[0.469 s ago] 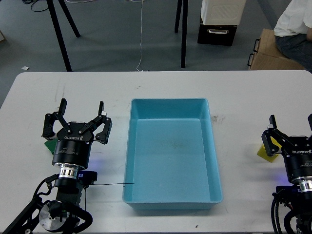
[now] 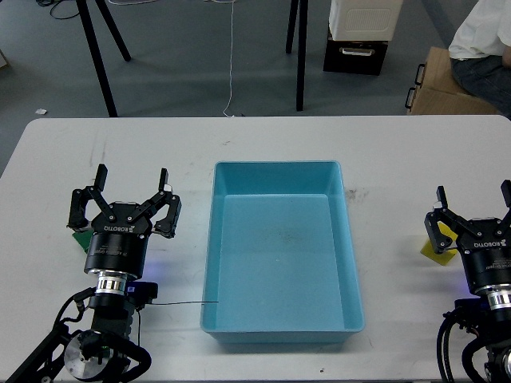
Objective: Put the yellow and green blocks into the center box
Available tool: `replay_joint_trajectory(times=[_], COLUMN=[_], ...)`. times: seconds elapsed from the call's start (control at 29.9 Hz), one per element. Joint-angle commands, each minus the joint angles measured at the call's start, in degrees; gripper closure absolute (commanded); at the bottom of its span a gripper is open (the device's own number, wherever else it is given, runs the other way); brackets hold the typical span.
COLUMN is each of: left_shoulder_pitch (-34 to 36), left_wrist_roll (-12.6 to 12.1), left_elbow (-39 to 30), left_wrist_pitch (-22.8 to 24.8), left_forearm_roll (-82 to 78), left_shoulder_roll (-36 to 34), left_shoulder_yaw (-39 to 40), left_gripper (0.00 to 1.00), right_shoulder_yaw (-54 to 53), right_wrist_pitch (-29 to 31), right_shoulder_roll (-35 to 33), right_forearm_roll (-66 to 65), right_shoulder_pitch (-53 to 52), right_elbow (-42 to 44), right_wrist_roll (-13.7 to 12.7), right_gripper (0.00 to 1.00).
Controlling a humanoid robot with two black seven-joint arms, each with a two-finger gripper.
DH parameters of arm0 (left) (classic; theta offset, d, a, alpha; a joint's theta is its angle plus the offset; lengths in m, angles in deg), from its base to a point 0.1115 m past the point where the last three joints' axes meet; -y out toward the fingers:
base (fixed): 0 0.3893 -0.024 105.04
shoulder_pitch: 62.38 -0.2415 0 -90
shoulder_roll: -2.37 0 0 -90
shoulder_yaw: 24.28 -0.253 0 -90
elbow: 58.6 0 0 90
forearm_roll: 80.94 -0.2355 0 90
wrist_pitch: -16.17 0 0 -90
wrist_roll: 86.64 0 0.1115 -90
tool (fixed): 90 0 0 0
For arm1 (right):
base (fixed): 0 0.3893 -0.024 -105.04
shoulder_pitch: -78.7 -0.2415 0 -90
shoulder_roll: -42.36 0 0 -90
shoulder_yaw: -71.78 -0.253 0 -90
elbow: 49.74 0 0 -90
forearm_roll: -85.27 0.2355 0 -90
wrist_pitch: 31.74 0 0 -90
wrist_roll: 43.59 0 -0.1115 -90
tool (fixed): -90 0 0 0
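A: Left of the blue box [image 2: 281, 251]?
B: Green block [image 2: 81, 239], on the white table [image 2: 239, 140], well left of the box. Mostly hidden behind the left gripper [image 2: 130, 185]; only a small corner showing at the gripper body's left edge.

A: Left gripper pose?
B: Held about level, pointing away from the camera, left of the box, well apart from it. Fingers spread wide, tips pointing up and away, nothing between them. Thin black wire [image 2: 188, 303] running from the gripper's wrist to the box's near left wall.

A: Box contents?
B: Nothing inside, bare blue floor, a few faint scuff marks. Open top, long side running away from the camera, sitting at table centre.

A: Right of the box?
B: Yellow block [image 2: 435, 248], flat on the table, well right of the box, partly covered by the right gripper [image 2: 472, 203]. Well below the raised gripper.

A: Right gripper pose?
B: About level, pointing away from the camera, right of the box, close to the picture's right edge. Fingers spread, nothing pinched between them.

A: Behind the box?
B: Beyond the table's far edge: black stand legs [image 2: 301, 56], a cardboard box [image 2: 447, 84], a seated person [image 2: 482, 40] at the top right corner.
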Motion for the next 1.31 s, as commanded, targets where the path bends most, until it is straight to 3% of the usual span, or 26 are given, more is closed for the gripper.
replay_joint_trajectory(times=[0.0,0.13,0.2,0.27,0.33,0.37,0.5,0.7,0.9,1.27], left_shoulder_pitch=[0.08,0.08,0.08,-0.01,-0.01,-0.01,-0.01,-0.1,-0.18,-0.18], left_wrist_roll=[0.0,0.0,0.0,0.0,0.0,0.0,0.0,0.0,0.09,0.0], left_elbow=[-0.05,-0.05,-0.05,0.04,-0.05,-0.05,-0.05,0.04,-0.05,0.04], left_wrist_pitch=[0.01,0.01,0.01,0.01,0.01,0.01,0.01,0.01,0.01,0.09], left_forearm_roll=[0.0,0.0,0.0,0.0,0.0,0.0,0.0,0.0,0.0,0.0], left_shoulder_roll=[-0.02,-0.02,-0.02,-0.02,-0.02,-0.02,0.07,-0.02,-0.02,-0.02], left_shoulder_yaw=[-0.01,-0.01,0.07,0.07,0.07,0.07,0.07,0.16,0.34,0.25], left_gripper=[0.0,0.0,0.0,0.0,0.0,0.0,0.0,0.0,0.0,0.0], right_shoulder_yaw=[-0.32,3.36,6.61,11.35,17.32,20.74,34.54,53.79,76.73,96.7], right_wrist_pitch=[-0.11,-2.73,-6.24,-8.1,-8.37,-8.46,-8.37,-7.84,-7.84,-7.76], right_shoulder_roll=[-3.47,-11.72,-16.38,-21.56,-27.28,-29.65,-36.08,-45.65,-49.98,-55.6], right_forearm_roll=[-15.92,-25.59,-29.9,-34.91,-40.53,-42.91,-49.51,-55.65,-78.41,-87.14], right_shoulder_pitch=[-8.03,-16.2,-18.84,-22.27,-27.18,-30.08,-41.68,-55.84,-71.48,-74.93], right_elbow=[-0.3,0.14,0.32,2.06,5.75,7.94,14.55,16.49,16.32,12.8], right_wrist_roll=[0.27,0.98,2.81,8.24,17.19,20.19,20.19,20.19,20.19,20.19], right_gripper=[0.01,0.03,0.04,0.04,0.04,0.04,0.04,0.04,0.06,0.05])
